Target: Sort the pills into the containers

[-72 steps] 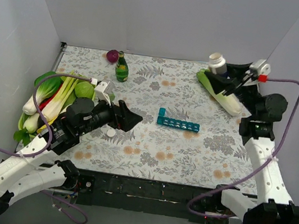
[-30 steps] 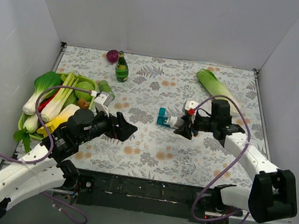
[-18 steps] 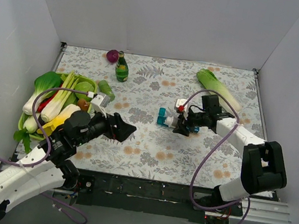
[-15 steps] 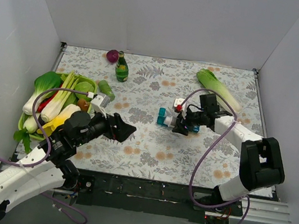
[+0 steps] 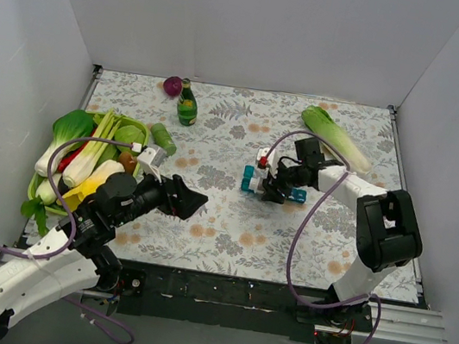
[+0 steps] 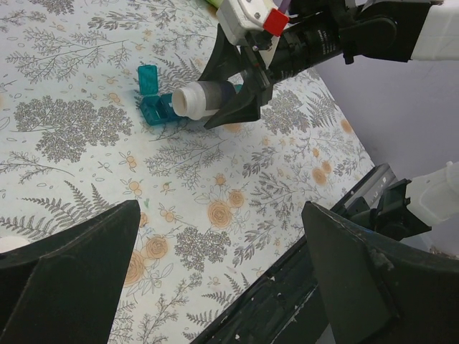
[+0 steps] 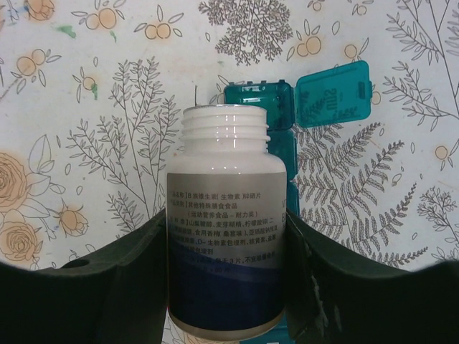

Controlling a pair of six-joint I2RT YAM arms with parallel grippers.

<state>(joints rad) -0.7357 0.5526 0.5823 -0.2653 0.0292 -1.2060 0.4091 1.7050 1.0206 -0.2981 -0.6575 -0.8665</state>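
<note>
The teal-blue pill box (image 5: 283,193) lies mid-table with its left end lid (image 5: 248,173) open. My right gripper (image 5: 269,184) is shut on an uncapped white pill bottle with a blue label (image 7: 226,215). It holds the bottle on its side just above the box, mouth pointing toward the open end compartment (image 7: 259,106) and its raised lid (image 7: 334,93). The left wrist view shows the bottle (image 6: 204,97) over the box (image 6: 159,109). My left gripper (image 5: 198,196) is open and empty, to the left of the box. No pills show.
A green bottle (image 5: 187,104) and a red onion (image 5: 172,85) stand at the back. A heap of vegetables (image 5: 84,153) fills the left side. A long cabbage (image 5: 335,138) lies back right. A small white round thing (image 6: 7,244) lies under my left wrist.
My right arm carried the bottle from the back right corner down to the pill box, then left along it to the open end. My left gripper drew back slightly.
</note>
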